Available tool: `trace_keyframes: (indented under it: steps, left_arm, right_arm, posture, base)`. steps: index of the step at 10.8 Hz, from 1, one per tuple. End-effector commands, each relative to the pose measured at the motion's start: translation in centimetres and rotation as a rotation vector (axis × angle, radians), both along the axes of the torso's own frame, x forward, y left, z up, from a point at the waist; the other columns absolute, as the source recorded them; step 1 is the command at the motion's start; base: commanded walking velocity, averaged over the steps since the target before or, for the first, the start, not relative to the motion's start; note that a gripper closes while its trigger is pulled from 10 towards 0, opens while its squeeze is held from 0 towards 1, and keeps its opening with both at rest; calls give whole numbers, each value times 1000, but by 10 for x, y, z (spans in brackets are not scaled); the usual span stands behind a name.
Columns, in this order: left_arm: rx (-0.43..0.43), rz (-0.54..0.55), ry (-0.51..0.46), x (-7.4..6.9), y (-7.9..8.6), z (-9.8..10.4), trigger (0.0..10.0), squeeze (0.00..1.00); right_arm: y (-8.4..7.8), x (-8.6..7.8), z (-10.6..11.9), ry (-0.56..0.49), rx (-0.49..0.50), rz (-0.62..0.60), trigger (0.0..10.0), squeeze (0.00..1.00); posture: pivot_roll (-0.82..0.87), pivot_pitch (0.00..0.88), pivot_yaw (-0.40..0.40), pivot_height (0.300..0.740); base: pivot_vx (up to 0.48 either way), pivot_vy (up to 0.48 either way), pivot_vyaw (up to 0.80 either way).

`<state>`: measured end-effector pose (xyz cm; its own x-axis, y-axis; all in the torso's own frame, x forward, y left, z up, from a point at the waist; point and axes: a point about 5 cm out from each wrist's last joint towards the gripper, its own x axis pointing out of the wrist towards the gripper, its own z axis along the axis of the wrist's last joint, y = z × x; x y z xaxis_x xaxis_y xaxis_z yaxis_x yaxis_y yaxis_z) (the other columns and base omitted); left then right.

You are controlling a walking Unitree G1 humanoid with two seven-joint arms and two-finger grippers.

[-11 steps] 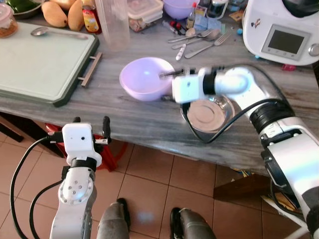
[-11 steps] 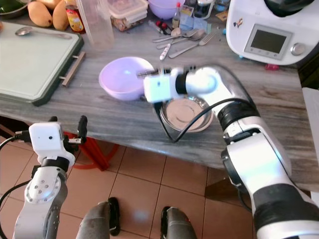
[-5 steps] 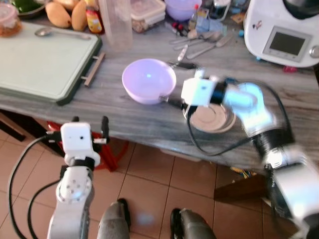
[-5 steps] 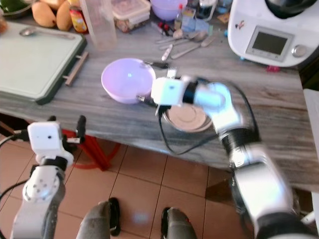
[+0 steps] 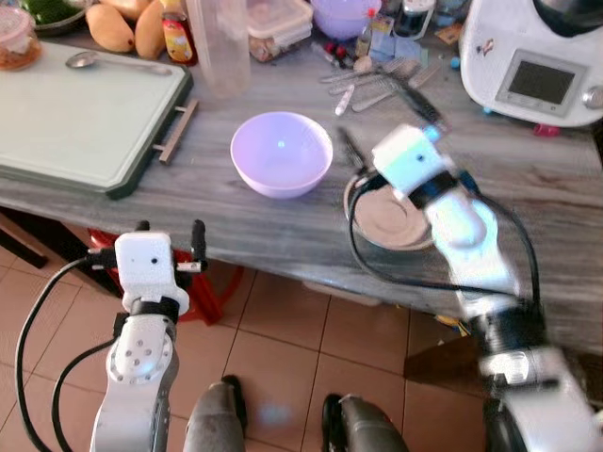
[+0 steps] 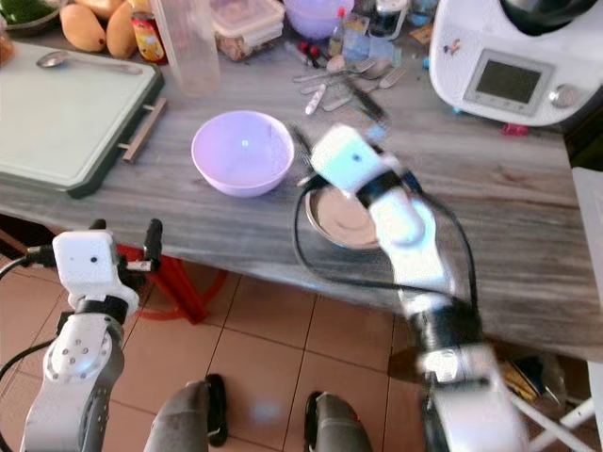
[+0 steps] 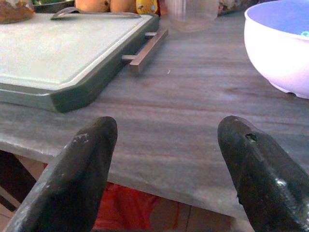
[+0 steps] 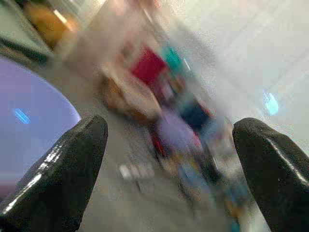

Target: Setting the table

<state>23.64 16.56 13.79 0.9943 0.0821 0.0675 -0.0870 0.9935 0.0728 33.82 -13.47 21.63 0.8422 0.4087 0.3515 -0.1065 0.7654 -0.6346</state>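
Right gripper (image 5: pixel 382 121): fingers (image 8: pixel 63 169) spread wide, holding nothing, raised over the counter (image 5: pixel 283 226).
Left gripper (image 5: pixel 170 240): fingers (image 7: pixel 77 169) spread apart, empty, hanging just off the counter's near edge.
Purple bowl (image 5: pixel 281 153): upright, mouth up, beside the right fingers on the side toward the cutting board (image 5: pixel 85 113); beyond and to the right of the left fingers, apart from both.
Metal bowl (image 5: pixel 391 218): upright on the counter under the right wrist, behind the fingers.
Cutlery (image 5: pixel 377 80): loose pile past the right fingertips.
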Motion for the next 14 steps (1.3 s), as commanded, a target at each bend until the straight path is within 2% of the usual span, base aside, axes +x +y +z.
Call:
trace_keyframes:
  steps: [1,2,4,7,9,14]
  left_arm:
    - [3,-3,20,-1,1,-4,10000,0]
    - [5,-5,20,-1,2,-4,10000,0]
    - [7,-12,25,-2,2,-4,10000,0]
    - [17,-75,46,-4,0,-8,10000,0]
    - [29,-94,55,-6,2,-12,10000,0]
    - [10,-109,46,-4,-5,-12,10000,0]
  right_arm:
    - [-10,0,3,-2,20,-87,10000,1000]
    - [-26,5,-5,89,71,-211,10000,741]
    - [-33,2,-18,218,152,-278,10000,0]
    - [-34,-5,-29,412,217,-271,10000,0]
    - [-27,-12,-32,521,277,-230,10000,0]
    - [-18,-27,-41,707,295,-189,10000,0]
  posture:
    - [39,194,-37,740]
    - [38,195,-36,740]
    - [36,201,-33,740]
    - [19,218,-34,740]
    - [5,223,-37,740]
    - [-16,221,-46,740]
  base:
    - [0,0,0]
    - [0,0,0]
    - [0,0,0]
    - [0,0,0]
    - [0,0,0]
    - [0,0,0]
